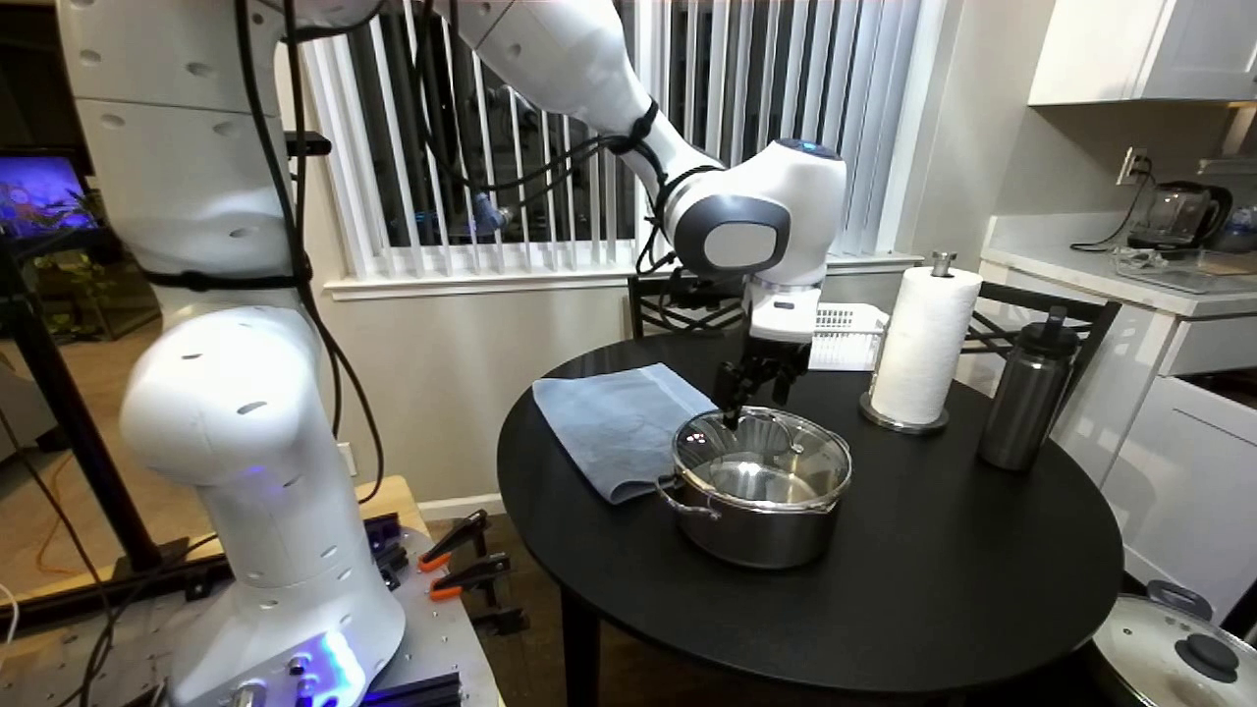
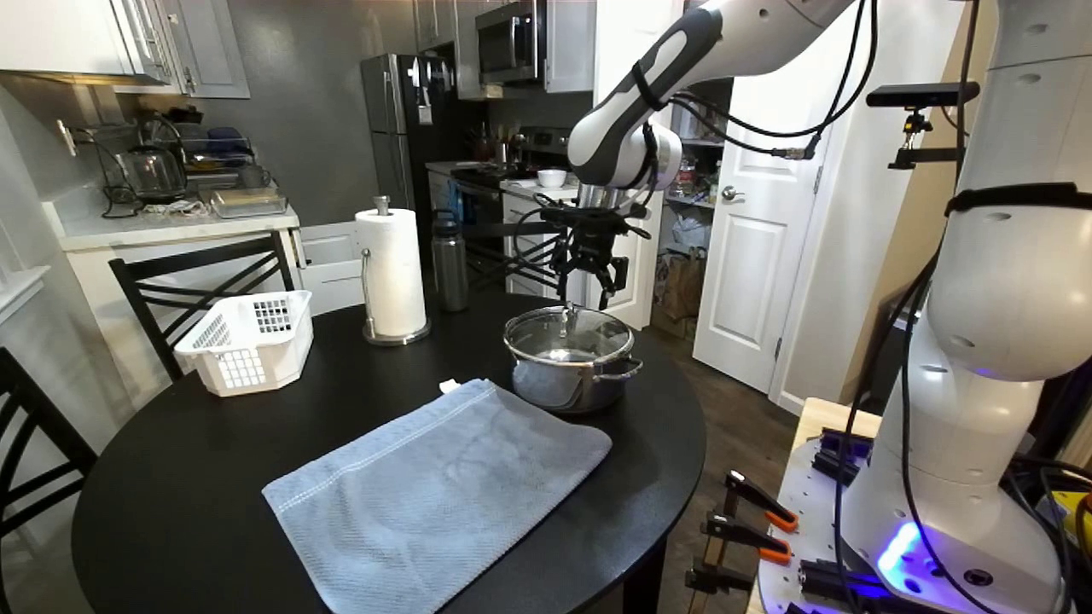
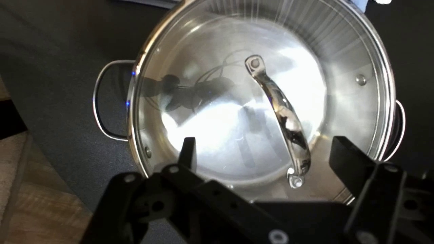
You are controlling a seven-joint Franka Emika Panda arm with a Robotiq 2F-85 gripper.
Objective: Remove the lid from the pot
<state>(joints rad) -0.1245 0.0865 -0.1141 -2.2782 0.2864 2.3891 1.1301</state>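
The pot is a low, shiny steel vessel with a wire loop at each side, standing on the black round table. On top of it rests the lid, clear glass with a metal rim and an arched metal handle. My gripper points down over the lid, its black fingers spread wide. In the wrist view the gripper has the lower end of the arched handle showing between its fingers, touching neither. How high the fingertips hang above the glass is hard to tell.
A blue-grey cloth lies beside the pot. Farther along the table stand a white plastic basket, a paper towel roll on its holder and a dark metal bottle. Chairs surround the table.
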